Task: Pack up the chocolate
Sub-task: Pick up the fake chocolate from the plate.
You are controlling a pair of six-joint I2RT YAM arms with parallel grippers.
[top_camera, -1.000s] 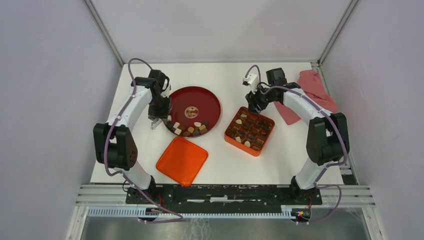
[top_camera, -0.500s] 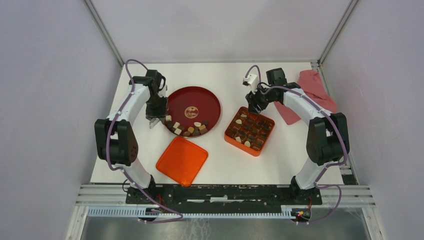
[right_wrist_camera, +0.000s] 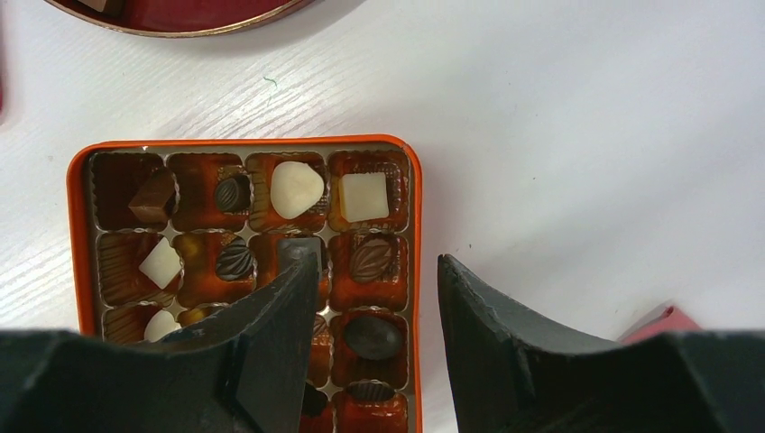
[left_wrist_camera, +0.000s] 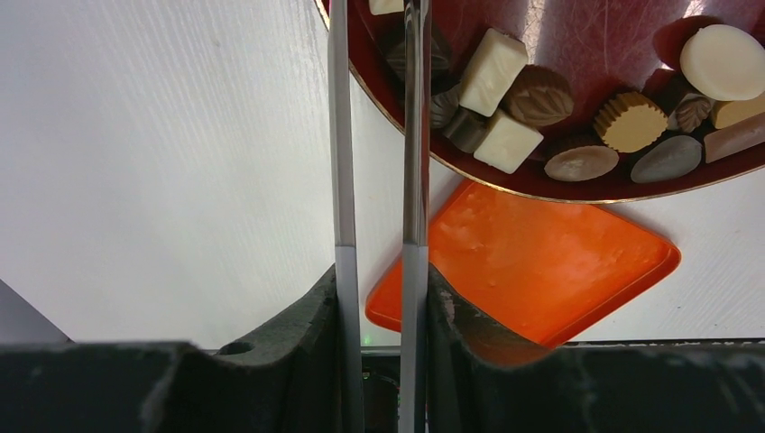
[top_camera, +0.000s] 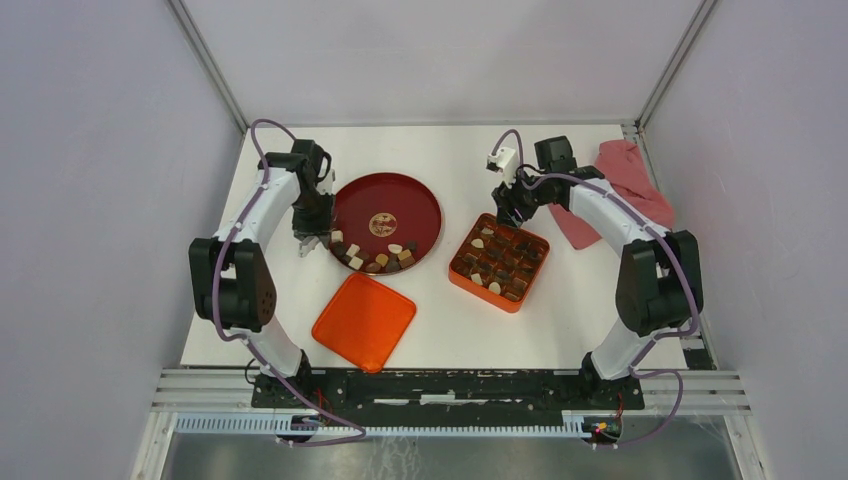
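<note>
**Worktop** [top_camera: 450, 150]: white and rectangular. Bare surface shows along the far edge and in a strip between plate and box.

**Round dark red plate** [top_camera: 400, 185]: left of centre, with a band of bare worktop between it and the left edge.

**Square orange box with a grid of compartments** [top_camera: 480, 291]: right of centre, apart from the plate.

**Flat orange square lid** [top_camera: 363, 320]: near the front edge, its far corner just under the plate's near rim.

**Crumpled pink-red cloth** [top_camera: 625, 175]: far right corner.

**Chocolate** [top_camera: 375, 260]: small dark, tan and cream pieces. One lot is bunched along the plate's near rim [left_wrist_camera: 492, 72]. The other sits singly in box compartments [right_wrist_camera: 296, 188].

**Left gripper** [top_camera: 312, 240]: at the plate's left rim. Its thin fingers [left_wrist_camera: 340, 135] run parallel with a narrow gap. The tips are out of view, so I cannot tell whether they grip anything. The bunched pieces lie just beside the inner finger.

**Right gripper** [right_wrist_camera: 377, 266]: above the box's far side, black fingers apart with nothing between them, and filled compartments directly below.
</note>
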